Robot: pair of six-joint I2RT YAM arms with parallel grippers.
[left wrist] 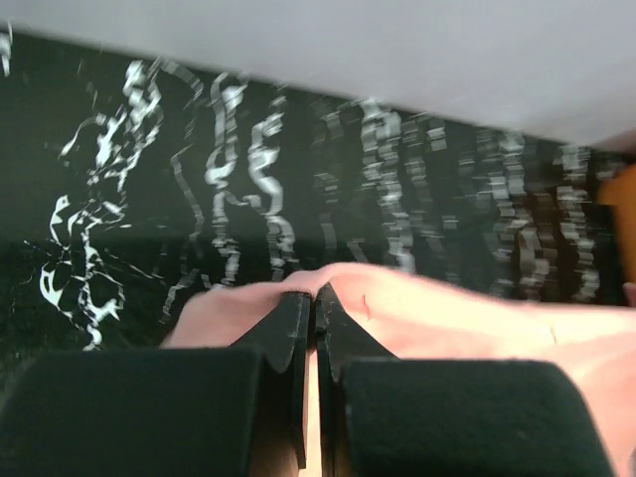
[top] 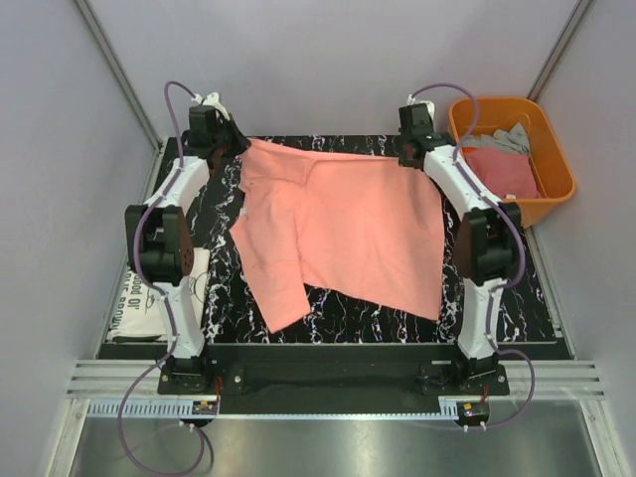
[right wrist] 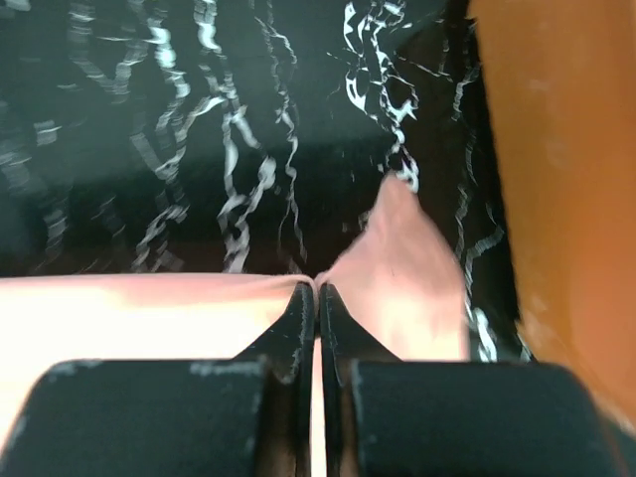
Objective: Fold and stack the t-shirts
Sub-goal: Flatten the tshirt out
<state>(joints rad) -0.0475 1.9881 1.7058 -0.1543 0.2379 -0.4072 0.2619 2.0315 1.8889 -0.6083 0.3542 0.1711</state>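
Note:
A salmon-pink t-shirt (top: 348,229) lies spread over the black marbled table, its far edge held at both corners. My left gripper (top: 236,147) is shut on the shirt's far left corner; in the left wrist view the cloth (left wrist: 427,308) is pinched between the closed jaws (left wrist: 315,295). My right gripper (top: 409,157) is shut on the far right corner; in the right wrist view the cloth (right wrist: 407,268) bunches at the closed jaws (right wrist: 317,288). A white t-shirt with black lettering (top: 139,298) lies folded at the left edge. A deeper pink tee (top: 502,171) and a grey one (top: 507,139) sit in the tub.
An orange plastic tub (top: 556,159) stands at the back right, just beside the right gripper; its wall fills the right of the right wrist view (right wrist: 556,179). Grey walls close the back and sides. The table's near strip (top: 328,328) is partly bare marble.

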